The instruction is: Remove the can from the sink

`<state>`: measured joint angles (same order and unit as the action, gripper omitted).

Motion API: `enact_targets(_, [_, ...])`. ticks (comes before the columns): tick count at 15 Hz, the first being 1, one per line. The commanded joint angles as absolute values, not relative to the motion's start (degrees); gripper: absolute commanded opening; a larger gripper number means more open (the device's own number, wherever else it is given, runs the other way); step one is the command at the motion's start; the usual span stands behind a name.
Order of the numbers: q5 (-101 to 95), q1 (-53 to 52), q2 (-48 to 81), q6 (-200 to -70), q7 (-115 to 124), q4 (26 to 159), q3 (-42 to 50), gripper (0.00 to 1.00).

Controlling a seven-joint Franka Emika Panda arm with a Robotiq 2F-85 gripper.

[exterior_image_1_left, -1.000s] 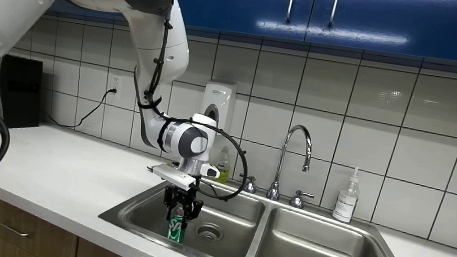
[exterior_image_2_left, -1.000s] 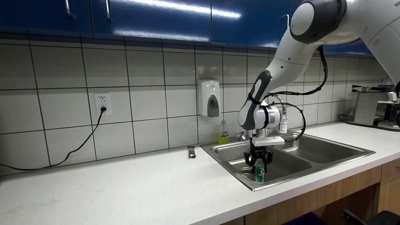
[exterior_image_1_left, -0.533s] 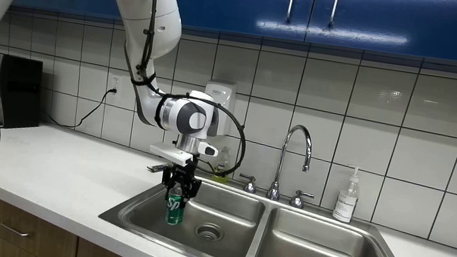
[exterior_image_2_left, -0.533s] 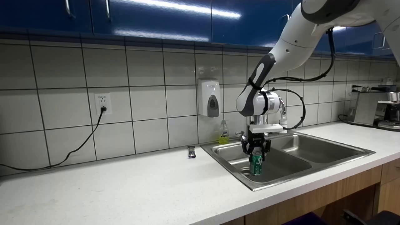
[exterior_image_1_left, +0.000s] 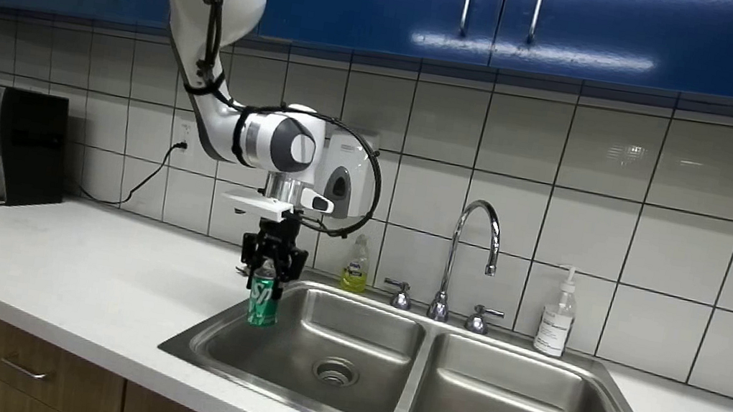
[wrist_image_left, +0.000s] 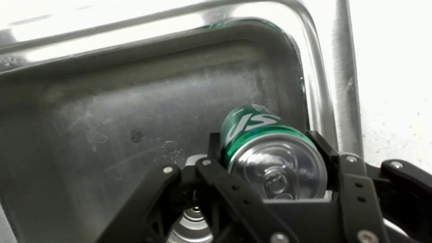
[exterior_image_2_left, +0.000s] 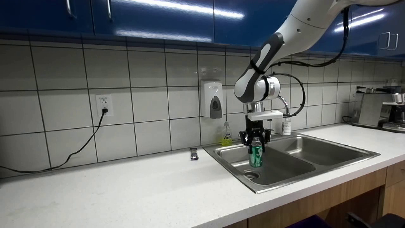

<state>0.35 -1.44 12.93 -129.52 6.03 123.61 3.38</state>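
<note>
The green can (exterior_image_1_left: 262, 307) with a silvery top and white lettering hangs upright in my gripper (exterior_image_1_left: 264, 284). In both exterior views the can (exterior_image_2_left: 256, 159) is raised off the basin floor, over the basin with my gripper (exterior_image_2_left: 257, 148). In the wrist view the can (wrist_image_left: 260, 126) shows its lid, with one finger pressed on each side by my gripper (wrist_image_left: 268, 145). The steel sink (exterior_image_1_left: 414, 380) has two basins with round drains, and also shows in an exterior view (exterior_image_2_left: 234, 171). Its rim (wrist_image_left: 317, 67) corner is near the can in the wrist view.
A chrome faucet (exterior_image_1_left: 452, 262) with two handles stands behind the sink. A yellow soap bottle (exterior_image_1_left: 356, 266) and a white-labelled pump bottle (exterior_image_1_left: 555, 318) are at the back. A small wrapped bar (exterior_image_2_left: 194, 154) lies on the white counter (exterior_image_2_left: 142, 186). A dispenser (exterior_image_2_left: 211, 98) hangs on the wall.
My gripper has risen with the can still held. The can has come up from low in the basin and shifted left and up in both exterior views.
</note>
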Motion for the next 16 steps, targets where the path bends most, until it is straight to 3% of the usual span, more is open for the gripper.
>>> enact_targets(1, [-2.03, -2.98, 7.77, -125.04, 8.62, 125.31, 1.66, 0.38])
enact_targets(16, [-1.42, -10.42, 11.10, -121.88, 6.87, 122.32, -6.96, 0.38])
